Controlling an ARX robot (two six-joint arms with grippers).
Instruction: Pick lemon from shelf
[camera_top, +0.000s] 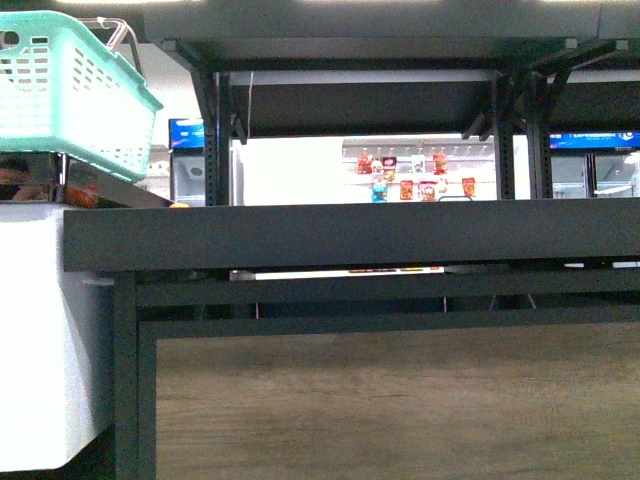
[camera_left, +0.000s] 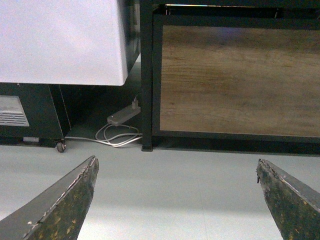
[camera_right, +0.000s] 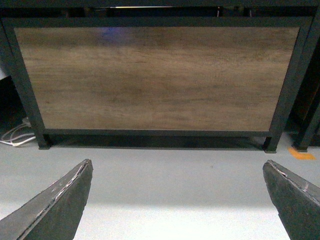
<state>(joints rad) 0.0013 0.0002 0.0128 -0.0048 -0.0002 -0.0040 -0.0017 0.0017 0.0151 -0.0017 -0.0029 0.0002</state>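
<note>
- Left gripper: jaws spread wide, nothing held.
- Right gripper: likewise wide apart, empty.
- Shelf: black deck spans the front view, wood panel at 6 o'clock.
- Teal basket: 10 o'clock.
- Lemon: position cannot be told.

Bright background glare leaves the shelf dark; focus slightly soft.
</note>
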